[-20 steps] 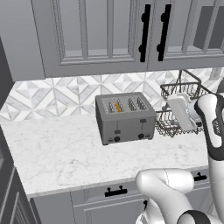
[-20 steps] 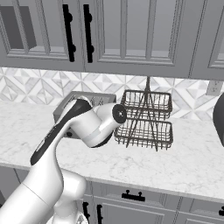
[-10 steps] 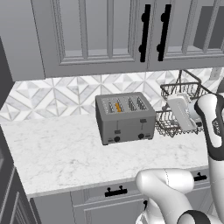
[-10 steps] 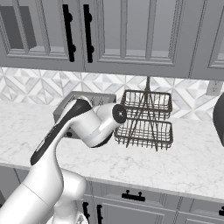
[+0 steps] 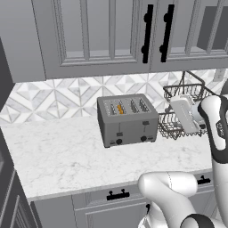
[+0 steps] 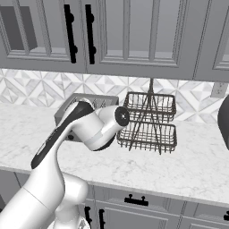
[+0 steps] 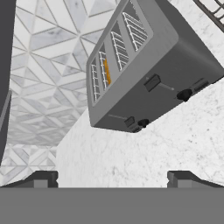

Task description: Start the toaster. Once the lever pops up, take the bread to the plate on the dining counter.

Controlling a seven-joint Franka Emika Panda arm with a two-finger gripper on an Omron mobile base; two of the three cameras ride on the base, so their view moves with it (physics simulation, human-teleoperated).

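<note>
Toaster on the marble tabletop, bread edge-on in a slot. Claw with fingers apart, well short of the front. Two matching levers; the bread's one is already down.

Wide bare marble counter lies open in front of the toaster, so its front face is reachable head-on. To its right the wire rack stands just beside it (a tight squeeze on that side). Left of the toaster the counter is clear to the tiled backsplash. Overhead, the upper cabinets cap the room above the slots.
</note>
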